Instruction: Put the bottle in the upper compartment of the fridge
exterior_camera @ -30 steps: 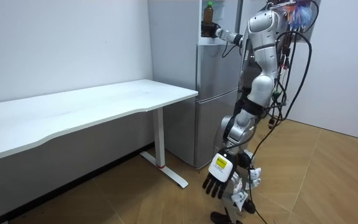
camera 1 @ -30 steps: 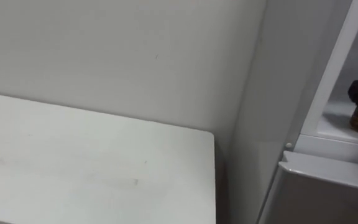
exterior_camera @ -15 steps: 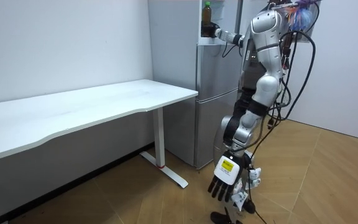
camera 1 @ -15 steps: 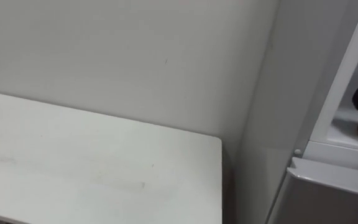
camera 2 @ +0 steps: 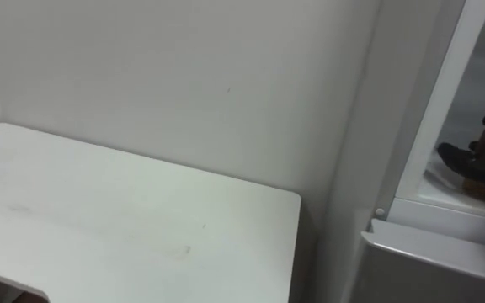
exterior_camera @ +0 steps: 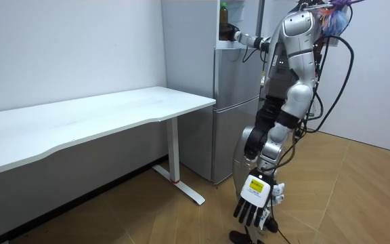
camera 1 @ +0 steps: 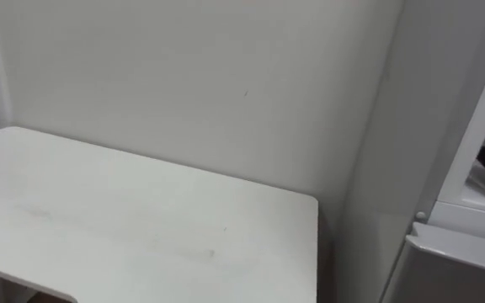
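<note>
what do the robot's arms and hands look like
Arms are silver-grey shells with black joints. The left hand is black, with a white tag marked yellow on its back. The right hand is black too.

In the room view the desk takes the left half of the frame, its back edge along the wall. The fridge stands at upper centre, just beside the desk's right end, with the robot to its right. The bottle stands upright in the fridge's upper compartment, the right robot hand around its lower part. The left robot hand hangs at lower centre-right, above the floor
</note>
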Motion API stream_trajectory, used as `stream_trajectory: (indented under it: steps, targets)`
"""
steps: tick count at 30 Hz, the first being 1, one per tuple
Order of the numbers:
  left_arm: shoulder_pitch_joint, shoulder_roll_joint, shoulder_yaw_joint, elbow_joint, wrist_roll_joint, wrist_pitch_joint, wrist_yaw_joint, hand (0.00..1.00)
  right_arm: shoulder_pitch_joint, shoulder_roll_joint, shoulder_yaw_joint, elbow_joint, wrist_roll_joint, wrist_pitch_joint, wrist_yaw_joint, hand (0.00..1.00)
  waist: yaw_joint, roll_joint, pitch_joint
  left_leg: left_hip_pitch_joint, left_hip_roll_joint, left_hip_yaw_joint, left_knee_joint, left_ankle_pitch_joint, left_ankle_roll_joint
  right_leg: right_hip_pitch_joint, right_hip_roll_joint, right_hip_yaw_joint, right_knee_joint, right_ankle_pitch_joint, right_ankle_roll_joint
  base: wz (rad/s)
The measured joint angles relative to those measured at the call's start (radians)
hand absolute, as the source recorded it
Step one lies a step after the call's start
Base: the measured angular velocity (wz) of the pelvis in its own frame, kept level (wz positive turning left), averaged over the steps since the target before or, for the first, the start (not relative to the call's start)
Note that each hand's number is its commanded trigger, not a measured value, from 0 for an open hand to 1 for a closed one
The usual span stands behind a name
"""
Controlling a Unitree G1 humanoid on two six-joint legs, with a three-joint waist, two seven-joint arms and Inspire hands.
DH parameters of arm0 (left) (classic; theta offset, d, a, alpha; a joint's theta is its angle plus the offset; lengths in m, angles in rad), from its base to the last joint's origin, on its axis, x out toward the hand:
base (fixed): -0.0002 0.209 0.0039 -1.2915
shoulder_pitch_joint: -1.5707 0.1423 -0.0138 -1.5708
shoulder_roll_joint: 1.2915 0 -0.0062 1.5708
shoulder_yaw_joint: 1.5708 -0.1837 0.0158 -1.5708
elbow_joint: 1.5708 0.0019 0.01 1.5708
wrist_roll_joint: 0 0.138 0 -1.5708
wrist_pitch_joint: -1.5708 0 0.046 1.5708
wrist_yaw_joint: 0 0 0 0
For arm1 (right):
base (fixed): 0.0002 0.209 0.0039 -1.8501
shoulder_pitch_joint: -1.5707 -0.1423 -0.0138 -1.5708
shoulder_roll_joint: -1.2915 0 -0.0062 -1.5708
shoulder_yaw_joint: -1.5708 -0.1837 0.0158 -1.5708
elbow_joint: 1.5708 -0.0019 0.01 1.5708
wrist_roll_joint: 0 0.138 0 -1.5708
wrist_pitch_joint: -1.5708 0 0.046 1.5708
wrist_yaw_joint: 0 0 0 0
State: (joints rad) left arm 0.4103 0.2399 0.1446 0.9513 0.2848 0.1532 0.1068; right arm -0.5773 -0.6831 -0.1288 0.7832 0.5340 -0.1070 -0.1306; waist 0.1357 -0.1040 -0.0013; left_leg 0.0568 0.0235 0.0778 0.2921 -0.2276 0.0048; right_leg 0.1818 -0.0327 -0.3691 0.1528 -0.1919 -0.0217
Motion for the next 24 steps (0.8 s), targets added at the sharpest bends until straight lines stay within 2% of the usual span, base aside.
stream_trajectory:
  steps: [4,11,15,24]
  targets:
    - [0.000,0.012,-0.002,0.000,0.000,0.004,0.002,0.00,0.013,-0.014,-0.004,0.003,-0.002,-0.002,0.001,0.00,0.002,0.008,0.0008,-0.010,0.000,-0.004,0.017,-0.005,0.003,0.006,-0.001,-0.015,-0.002,-0.001,0.002,0.12]
    - [-0.015,0.015,-0.005,-0.002,0.002,0.016,0.019,0.00,0.015,-0.013,-0.009,-0.002,-0.107,-0.005,0.007,0.00,0.006,0.024,-0.0065,-0.004,-0.002,-0.005,0.016,-0.006,0.004,0.010,-0.002,-0.007,-0.002,0.000,0.004,0.01]
    - [-0.026,0.015,-0.017,-0.002,0.002,0.023,0.020,0.00,0.015,-0.011,-0.009,-0.002,-0.102,-0.005,0.012,0.00,0.006,0.025,-0.0067,0.005,-0.002,-0.002,0.012,-0.006,0.004,0.015,0.001,0.007,-0.002,0.000,0.005,-0.01]
    - [-0.043,0.014,-0.043,-0.004,0.002,0.031,0.021,0.00,0.023,-0.002,-0.009,-0.002,-0.104,-0.005,0.013,0.00,0.006,0.021,-0.0048,0.014,-0.001,0.000,0.011,-0.008,0.004,0.026,0.001,0.007,-0.003,-0.001,0.006,0.00]
